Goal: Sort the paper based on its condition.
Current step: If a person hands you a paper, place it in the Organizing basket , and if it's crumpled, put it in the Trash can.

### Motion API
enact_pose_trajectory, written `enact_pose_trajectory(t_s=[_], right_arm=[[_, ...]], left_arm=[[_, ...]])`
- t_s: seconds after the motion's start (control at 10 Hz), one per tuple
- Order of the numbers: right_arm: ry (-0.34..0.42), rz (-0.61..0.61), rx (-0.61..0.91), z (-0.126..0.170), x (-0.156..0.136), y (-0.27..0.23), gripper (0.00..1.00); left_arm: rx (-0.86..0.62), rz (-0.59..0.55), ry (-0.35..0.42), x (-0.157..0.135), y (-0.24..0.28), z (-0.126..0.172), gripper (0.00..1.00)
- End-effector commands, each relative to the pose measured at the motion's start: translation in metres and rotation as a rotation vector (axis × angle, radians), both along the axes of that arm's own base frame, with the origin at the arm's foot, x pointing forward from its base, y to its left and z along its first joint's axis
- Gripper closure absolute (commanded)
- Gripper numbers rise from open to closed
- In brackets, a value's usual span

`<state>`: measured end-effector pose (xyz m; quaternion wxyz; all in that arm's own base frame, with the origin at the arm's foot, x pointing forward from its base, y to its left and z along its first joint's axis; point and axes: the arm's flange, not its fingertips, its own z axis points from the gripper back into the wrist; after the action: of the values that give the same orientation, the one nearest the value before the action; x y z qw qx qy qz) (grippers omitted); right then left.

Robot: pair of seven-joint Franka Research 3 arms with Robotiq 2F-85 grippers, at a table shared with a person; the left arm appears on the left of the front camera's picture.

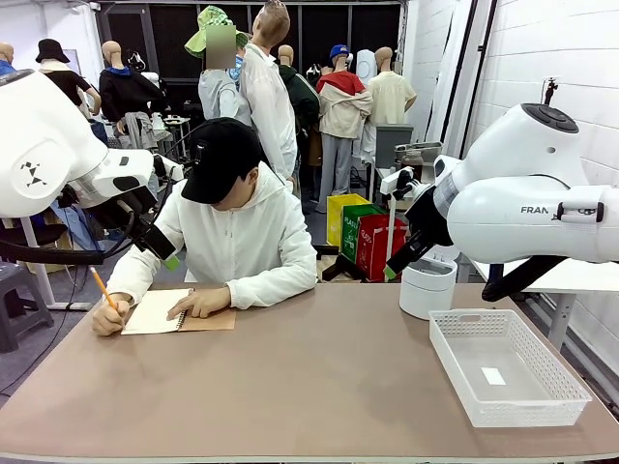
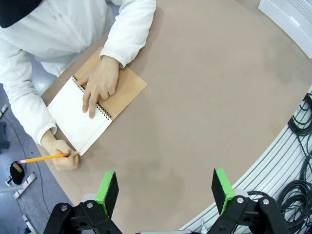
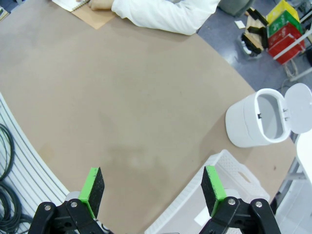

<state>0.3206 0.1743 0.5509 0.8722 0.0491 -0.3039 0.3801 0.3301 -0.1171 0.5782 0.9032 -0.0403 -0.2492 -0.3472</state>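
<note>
While the person's hand (image 2: pixel 100 87) pins the notebook (image 2: pixel 127 87), where the paper (image 2: pixel 73 114) sits bound, our left claw (image 2: pixel 165 187) and right claw (image 3: pixel 152 187) hang open, empty, so we judge nothing sorted into tray (image 1: pixel 452 372) or bin (image 1: pixel 427 288) yet.

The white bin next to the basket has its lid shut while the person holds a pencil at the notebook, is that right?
No: the white bin has its lid open, as the right wrist view shows; the rest holds.

You've got a notebook (image 1: pixel 179 314) at the desk's (image 1: pixel 309 387) far left edge, a white basket (image 1: pixel 451 365) by its right edge, a bin (image 1: pixel 427 288) beyond it.
</note>
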Motion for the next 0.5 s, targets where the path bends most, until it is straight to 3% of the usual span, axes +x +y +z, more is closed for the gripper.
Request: enact_pose_trajectory(t_s=[0.0, 0.4], right_arm=[[0.002, 0.002, 0.003, -0.0002, 0.0001, 0.0000, 0.00], [0.002, 0.002, 0.003, -0.0002, 0.0001, 0.0000, 0.00]], left_arm=[[-0.012, -0.016, 0.004, -0.0007, -0.0003, 0.0006, 0.00], [-0.012, -0.016, 0.004, -0.0007, -0.0003, 0.0006, 0.00]])
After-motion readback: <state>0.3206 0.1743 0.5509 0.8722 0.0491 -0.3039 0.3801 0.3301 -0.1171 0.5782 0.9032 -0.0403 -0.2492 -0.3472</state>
